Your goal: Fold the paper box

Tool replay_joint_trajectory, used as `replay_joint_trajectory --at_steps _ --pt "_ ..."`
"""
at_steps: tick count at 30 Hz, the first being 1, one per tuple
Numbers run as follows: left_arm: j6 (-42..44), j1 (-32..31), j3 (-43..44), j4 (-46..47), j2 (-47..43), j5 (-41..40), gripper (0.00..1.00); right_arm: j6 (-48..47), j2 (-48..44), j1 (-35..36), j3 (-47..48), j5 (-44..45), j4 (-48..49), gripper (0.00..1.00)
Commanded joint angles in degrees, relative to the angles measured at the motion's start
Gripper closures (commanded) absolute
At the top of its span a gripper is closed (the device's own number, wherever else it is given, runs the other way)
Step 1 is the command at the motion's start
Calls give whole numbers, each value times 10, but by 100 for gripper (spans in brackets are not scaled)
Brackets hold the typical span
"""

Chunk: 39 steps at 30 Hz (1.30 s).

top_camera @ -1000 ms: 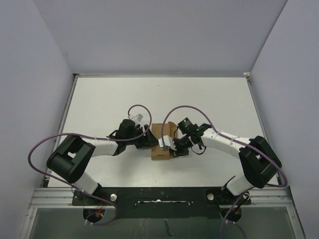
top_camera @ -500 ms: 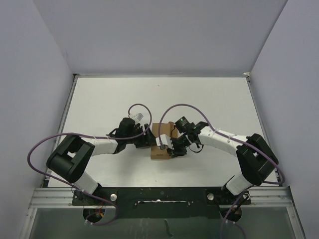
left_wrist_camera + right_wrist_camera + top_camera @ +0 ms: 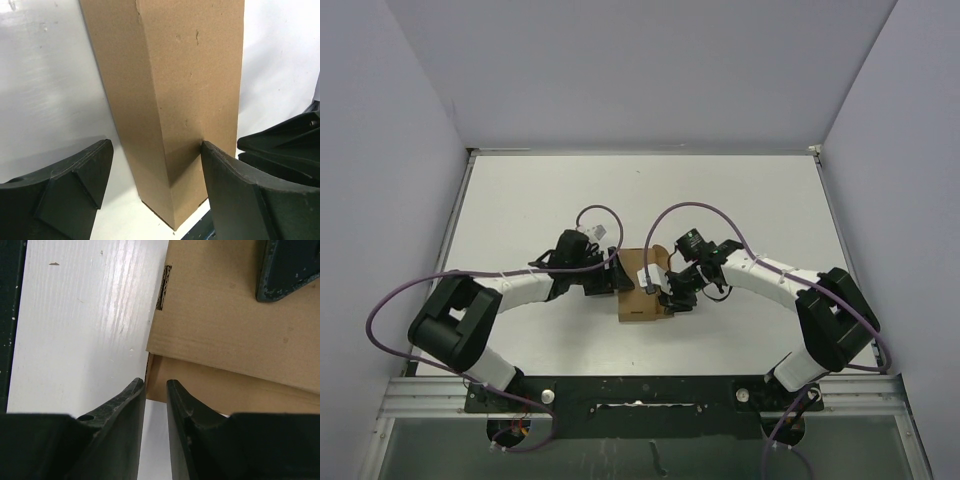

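White table point(image 3: 520, 210) with a brown box point(image 3: 642, 292) between the left gripper's point(image 3: 155, 147) spread jaws; the right gripper point(image 3: 156, 385), barely parted and empty, would best push squarely while the left braces.

White table point(image 3: 740, 200); pale lavender walls point(image 3: 640, 70) around; metal rail point(image 3: 420, 403) at near edge.

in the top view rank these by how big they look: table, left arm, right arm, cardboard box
1. table, by far the largest
2. left arm and right arm, which look about alike, so they are not ranked against each other
3. cardboard box, the smallest
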Motion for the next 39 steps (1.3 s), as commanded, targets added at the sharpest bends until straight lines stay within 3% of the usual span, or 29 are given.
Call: replay_joint_trajectory --at_steps 1,13,19,22,25,31,39 --pt "28 6 27 -43 -47 -6 30 -7 -19 -6 28 -31 -4 75" --pt "31 10 23 -66 -109 -12 21 26 -16 -51 39 -65 2 74" --pt "5 14 -45 -35 -177 -22 23 101 -7 -108 53 -93 34 74" --pt "-11 14 -108 6 -238 -8 32 150 -2 -136 65 -88 65 85" --pt "-29 14 -154 9 -297 2 47 171 16 -146 88 -58 88 98" --pt "-62 13 -215 -14 -374 42 80 195 96 -148 178 -20 114 100" --pt "-116 -13 -255 67 -324 78 84 183 248 -137 370 -6 42 100"
